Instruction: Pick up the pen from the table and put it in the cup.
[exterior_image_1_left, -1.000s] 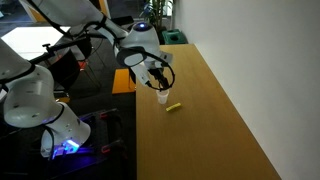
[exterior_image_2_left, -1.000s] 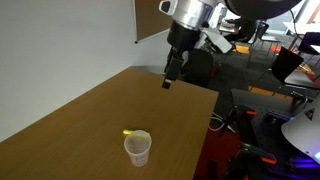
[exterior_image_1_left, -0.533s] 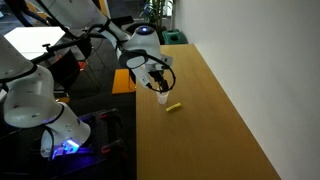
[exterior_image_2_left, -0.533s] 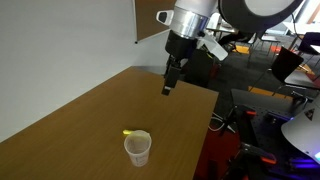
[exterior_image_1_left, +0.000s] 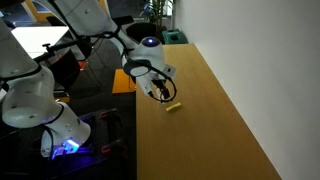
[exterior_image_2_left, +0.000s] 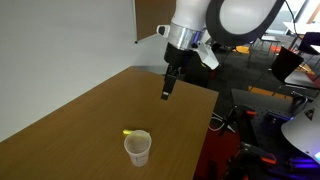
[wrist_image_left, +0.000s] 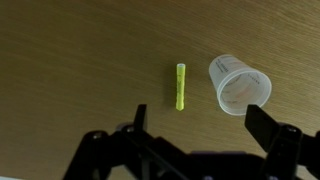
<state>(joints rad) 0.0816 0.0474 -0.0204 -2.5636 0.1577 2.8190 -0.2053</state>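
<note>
Yellow-green pen (wrist_image_left: 181, 87) lies just beside cup (wrist_image_left: 240, 84) on wooden counter (wrist_image_left: 70, 60); my end effector (wrist_image_left: 200, 124) hangs above, spread wide.

One short, yellow-green, marker-like pen (wrist_image_left: 181, 86) is counted, and one small, white, translucent plastic cup (wrist_image_left: 240, 84). A single long table (wrist_image_left: 60, 60) with a light-brown wooden top is seen. One black two-fingered gripper (wrist_image_left: 202, 122) is counted.

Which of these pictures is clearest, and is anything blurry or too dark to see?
In the wrist view the pen and cup are sharp, while the gripper is a dark, soft silhouette. In an exterior view the pen is only a tiny bright streak.
</note>
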